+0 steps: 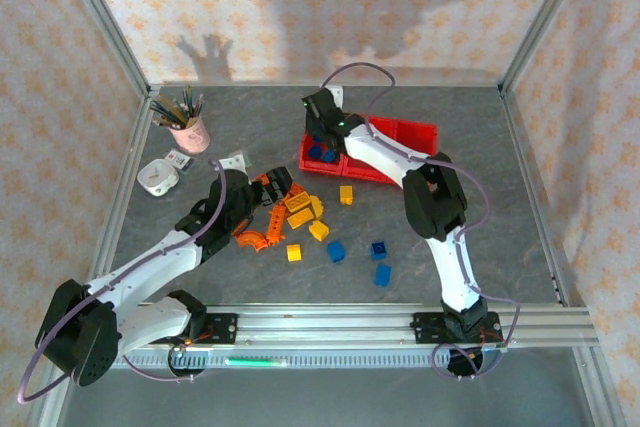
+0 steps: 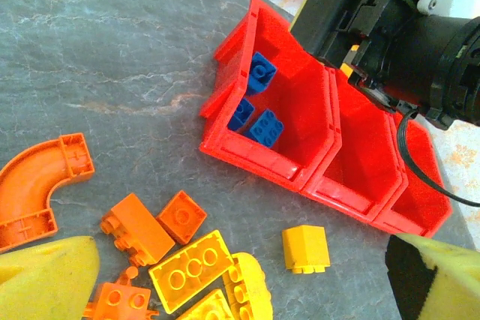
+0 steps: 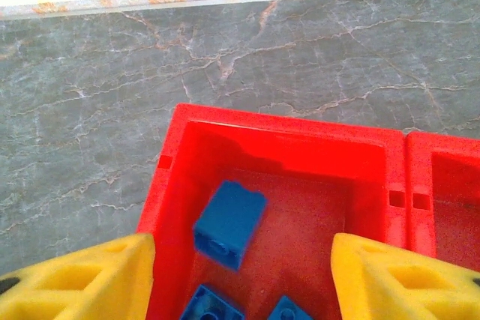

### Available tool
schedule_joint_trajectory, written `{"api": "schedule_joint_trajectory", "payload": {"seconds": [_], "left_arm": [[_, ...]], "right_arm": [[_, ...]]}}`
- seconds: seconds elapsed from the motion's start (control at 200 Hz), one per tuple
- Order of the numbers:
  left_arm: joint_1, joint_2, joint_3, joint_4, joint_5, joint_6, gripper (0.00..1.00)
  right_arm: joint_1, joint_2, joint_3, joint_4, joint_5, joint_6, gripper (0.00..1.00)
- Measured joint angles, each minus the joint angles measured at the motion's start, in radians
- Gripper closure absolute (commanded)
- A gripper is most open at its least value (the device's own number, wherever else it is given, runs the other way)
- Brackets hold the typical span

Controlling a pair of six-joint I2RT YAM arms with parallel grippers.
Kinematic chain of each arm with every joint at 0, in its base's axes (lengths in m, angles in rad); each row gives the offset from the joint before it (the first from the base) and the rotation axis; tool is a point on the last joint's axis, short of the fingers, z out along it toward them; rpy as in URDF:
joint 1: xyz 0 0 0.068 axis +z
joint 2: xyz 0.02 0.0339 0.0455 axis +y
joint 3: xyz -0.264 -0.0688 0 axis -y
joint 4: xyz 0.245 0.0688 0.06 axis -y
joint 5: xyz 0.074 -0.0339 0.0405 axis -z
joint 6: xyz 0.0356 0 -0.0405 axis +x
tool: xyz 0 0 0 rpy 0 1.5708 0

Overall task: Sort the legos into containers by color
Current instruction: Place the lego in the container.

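While the right gripper (image 3: 241,249) hung with jaws spread and empty over blue legos (image 3: 229,224) in the red bin (image 3: 285,131) at its frame's bottom, the left gripper (image 2: 241,249), likewise spread and empty, hovered over the loose orange and yellow legos (image 2: 187,271) at lower left, light, rigid, slick blocks probably best pinched across flat opposite sides.

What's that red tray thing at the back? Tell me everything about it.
The red containers are three open-topped rectangular bins joined side by side, glossy plastic by the look, standing flat on the grey table. The end bin on the left in the overhead view holds several blue blocks; the other two look empty where visible. The right tool hangs above the blue bin, open.
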Motion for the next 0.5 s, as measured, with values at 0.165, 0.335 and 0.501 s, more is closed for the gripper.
{"api": "schedule_joint_trajectory", "payload": {"seconds": [0.165, 0.335, 0.501], "left_arm": [[0.0, -0.027, 0.0, -0.008, 0.012, 0.0, 0.01], [-0.009, -0.055, 0.0, -0.027, 0.033, -0.002, 0.01], [-0.076, -0.087, -0.008, -0.049, 0.035, -0.005, 0.01]], "right_arm": [[0.0, -0.165, -0.167, 0.0, -0.052, -0.002, 0.31], [0.0, -0.41, -0.397, 0.017, -0.099, 0.018, 0.27], [0.0, -0.598, -0.604, 0.004, -0.13, 0.054, 0.23]]}}
